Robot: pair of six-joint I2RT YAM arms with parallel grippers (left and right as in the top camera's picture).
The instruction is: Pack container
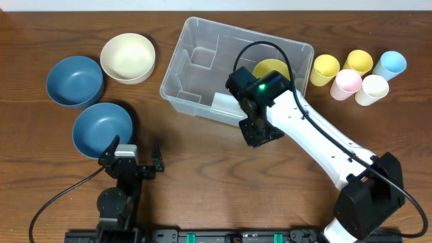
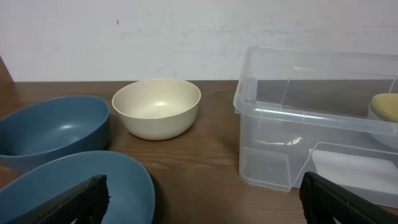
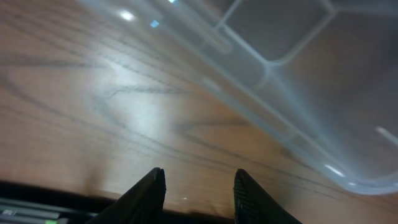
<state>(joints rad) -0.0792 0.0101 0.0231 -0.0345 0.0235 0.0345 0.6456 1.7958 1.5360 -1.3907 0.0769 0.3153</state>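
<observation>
R end effector (image 3: 199, 183) half-spread, empty, just outside container (image 1: 202, 84) near wall.
Container sits mid counter (image 1: 202, 182) betw. bowls (image 1: 127, 57) & cups (image 1: 348, 84), prob. so both arms reach; L end effector (image 1: 133, 150) spread wide.

Overhead, the near right corner of the container (image 1: 177, 67) and most of a yellow item (image 1: 271, 67) inside it are covered by the right arm (image 1: 307, 131); what the item is cannot be told. From the left wrist, the container's right end and the yellow item within are cut off by the picture's edge, and the blue bowl (image 2: 81, 183) nearest the container's left is cut off at the bottom. From the right wrist, the container's wall is seen blurred and cut off at top and right.
</observation>
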